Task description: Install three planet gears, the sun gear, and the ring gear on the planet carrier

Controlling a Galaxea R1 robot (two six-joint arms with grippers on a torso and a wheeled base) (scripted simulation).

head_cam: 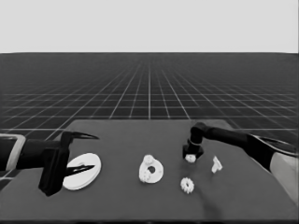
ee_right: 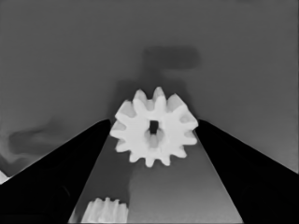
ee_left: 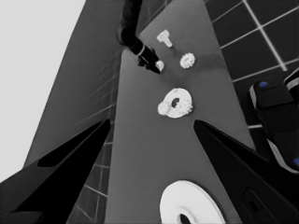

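White and toothed, a planet gear [ee_right: 153, 133] sits squarely between the right claw's [head_cam: 191, 157] two black fingers, whose tips press its opposite sides in a closed grip, right of the table's [head_cam: 131, 140] middle. A second loose gear [head_cam: 187, 185] lies nearer the front edge, just beside it. Left of both, the smaller round part [head_cam: 151, 170] carries two gears. The thin white piece [head_cam: 216, 164] lies to the right. The left claw [head_cam: 79, 154] hangs open over the larger round part [head_cam: 83, 171].
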